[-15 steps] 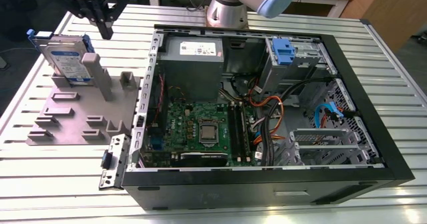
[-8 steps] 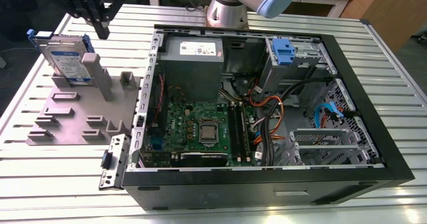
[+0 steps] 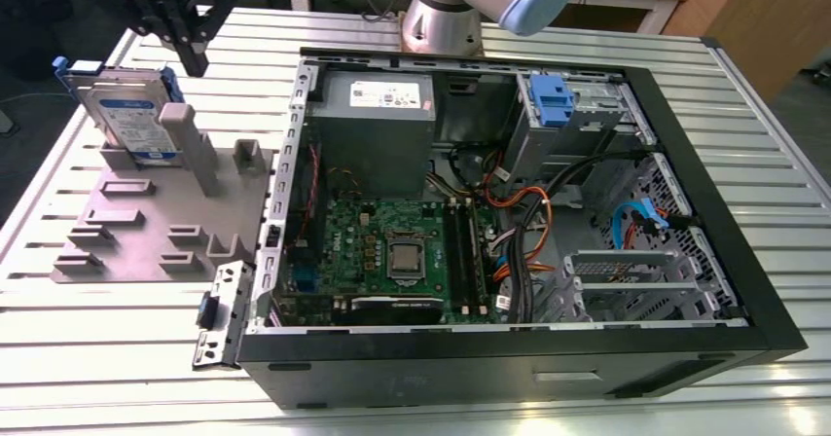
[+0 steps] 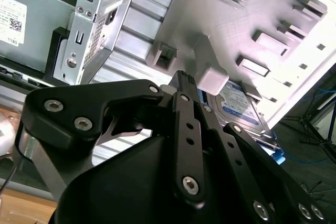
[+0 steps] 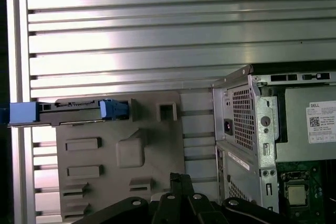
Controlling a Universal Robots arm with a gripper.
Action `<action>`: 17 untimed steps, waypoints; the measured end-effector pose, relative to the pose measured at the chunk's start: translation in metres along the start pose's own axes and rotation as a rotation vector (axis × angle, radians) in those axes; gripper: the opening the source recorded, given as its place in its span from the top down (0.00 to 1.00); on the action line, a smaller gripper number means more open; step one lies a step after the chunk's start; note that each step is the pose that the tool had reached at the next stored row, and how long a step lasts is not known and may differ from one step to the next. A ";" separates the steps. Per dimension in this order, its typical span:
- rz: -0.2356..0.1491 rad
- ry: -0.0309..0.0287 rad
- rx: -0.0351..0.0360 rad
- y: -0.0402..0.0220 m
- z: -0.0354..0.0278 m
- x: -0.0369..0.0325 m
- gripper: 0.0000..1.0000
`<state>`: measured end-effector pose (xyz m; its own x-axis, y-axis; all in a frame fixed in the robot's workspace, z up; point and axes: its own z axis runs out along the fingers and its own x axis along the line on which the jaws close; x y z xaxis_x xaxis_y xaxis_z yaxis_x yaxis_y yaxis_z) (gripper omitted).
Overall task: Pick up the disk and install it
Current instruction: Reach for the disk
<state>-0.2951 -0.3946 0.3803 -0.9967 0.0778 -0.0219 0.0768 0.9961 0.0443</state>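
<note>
The slatted metal table (image 3: 104,358) carries an open computer case (image 3: 520,363) across the middle and right of the exterior view. A grey plastic holder (image 3: 130,227) lies at the left. The disk (image 3: 130,115) stands on edge in a slot of that holder, in the upper left of the frame, with a tall grey post (image 3: 195,149) just beside it.

The gripper (image 3: 195,64) hangs near the disk's top edge, slightly to the exterior view's right of it and not touching. Its jaws look closed on nothing in both wrist views.

The main risk, as I judge it, is that closed jaws coming down would strike the disk's edge or the post and not straddle the drive. That could tip or wedge it in the slot.

A smaller risk lies at the bay with the blue latch (image 3: 551,100) in the upper right. Loose cables (image 3: 526,212) run close below it and could snag a carried drive.
</note>
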 end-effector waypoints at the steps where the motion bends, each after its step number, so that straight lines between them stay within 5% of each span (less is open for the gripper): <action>1: 0.000 0.0000 0.0000 0.0000 0.0000 0.0005 0.89; 17: 0.000 0.0001 0.0000 -0.0003 -0.0001 0.0042 0.89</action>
<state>-0.2994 -0.3946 0.3803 -0.9967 0.0778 -0.0218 0.0767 0.9961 0.0444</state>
